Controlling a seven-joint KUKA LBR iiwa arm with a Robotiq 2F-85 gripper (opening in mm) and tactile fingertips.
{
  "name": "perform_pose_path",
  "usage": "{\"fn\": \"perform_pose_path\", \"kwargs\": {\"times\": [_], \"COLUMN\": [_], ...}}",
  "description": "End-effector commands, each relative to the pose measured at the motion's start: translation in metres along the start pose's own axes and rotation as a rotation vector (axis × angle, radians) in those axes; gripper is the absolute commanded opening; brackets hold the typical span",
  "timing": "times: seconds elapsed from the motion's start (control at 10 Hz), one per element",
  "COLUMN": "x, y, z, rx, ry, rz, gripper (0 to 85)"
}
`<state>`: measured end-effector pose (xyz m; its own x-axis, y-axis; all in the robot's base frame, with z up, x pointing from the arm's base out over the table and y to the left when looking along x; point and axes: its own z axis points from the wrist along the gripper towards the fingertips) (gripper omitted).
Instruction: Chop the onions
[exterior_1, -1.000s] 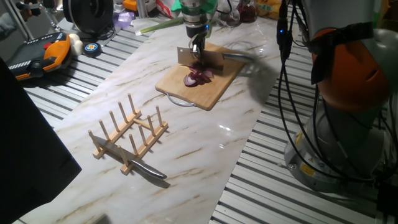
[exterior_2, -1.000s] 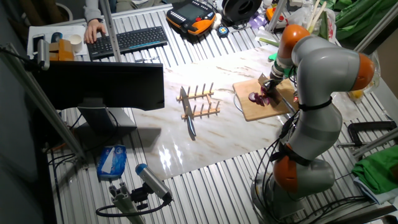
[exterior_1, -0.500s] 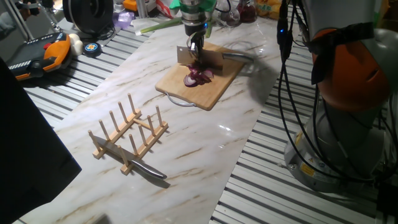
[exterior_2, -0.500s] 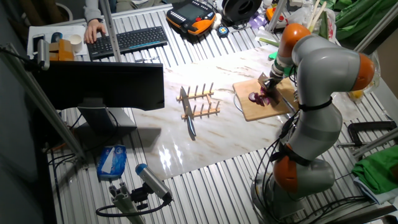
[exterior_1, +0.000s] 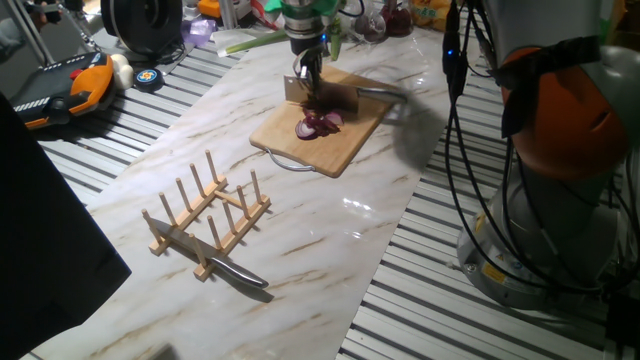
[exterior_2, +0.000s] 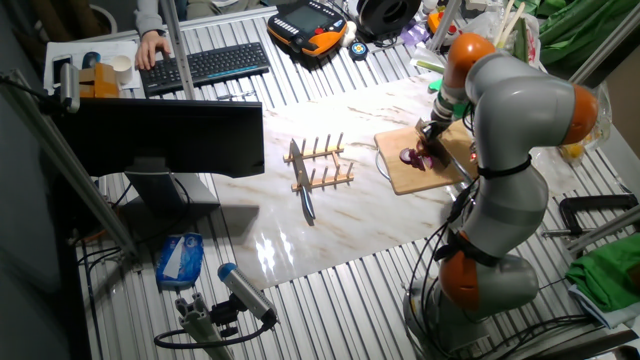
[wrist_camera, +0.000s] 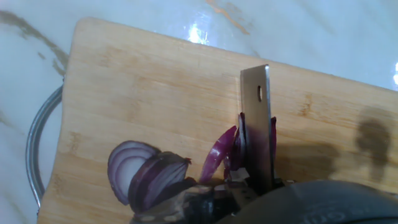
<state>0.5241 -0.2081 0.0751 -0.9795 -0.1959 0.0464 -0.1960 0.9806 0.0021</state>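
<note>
1. Hand view gave me the closest look: the cleaver blade (wrist_camera: 259, 124) stood on edge over the wooden cutting board (wrist_camera: 143, 93), with thin purple onion slices (wrist_camera: 219, 155) clinging to both of its faces.
2. A larger piece of the onions (wrist_camera: 140, 177) lay cut face up on the board, toward its handle end, near the metal hanging loop (wrist_camera: 34, 149).
3. From one fixed view I saw the gripper (exterior_1: 306, 66) above the far edge of the board (exterior_1: 330, 150), with the cleaver (exterior_1: 322, 93) hanging beneath it; its fingers were at the top of the cleaver's blade.
4. The onion pieces (exterior_1: 318, 123) sat in a heap near the middle of the board, just beside the blade.
5. The board lay at the far end of the marble worktop (exterior_1: 330, 240), close to its right edge.
6. A wooden dish rack (exterior_1: 205, 215) stood at the near end of the worktop, well apart from the board, with a knife (exterior_1: 225, 266) lying against its near side.
7. From the other fixed view, the gripper (exterior_2: 432, 128) and the onions (exterior_2: 412, 157) were too small for me to add detail.
</note>
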Motion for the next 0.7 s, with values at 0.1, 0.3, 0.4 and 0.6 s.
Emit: {"fn": "perform_pose_path", "kwargs": {"times": [0.1, 0.3, 0.4, 0.6], "x": [0.000, -0.002, -0.003, -0.002], "y": [-0.001, -0.001, -0.001, -0.002], "z": [0.001, 0.007, 0.010, 0.010], "rx": [0.011, 0.014, 0.011, 0.017], "ry": [0.002, 0.010, 0.018, 0.039], "rz": [0.006, 0.004, 0.004, 0.002], "gripper": [0.7, 0.7, 0.7, 0.7]}}
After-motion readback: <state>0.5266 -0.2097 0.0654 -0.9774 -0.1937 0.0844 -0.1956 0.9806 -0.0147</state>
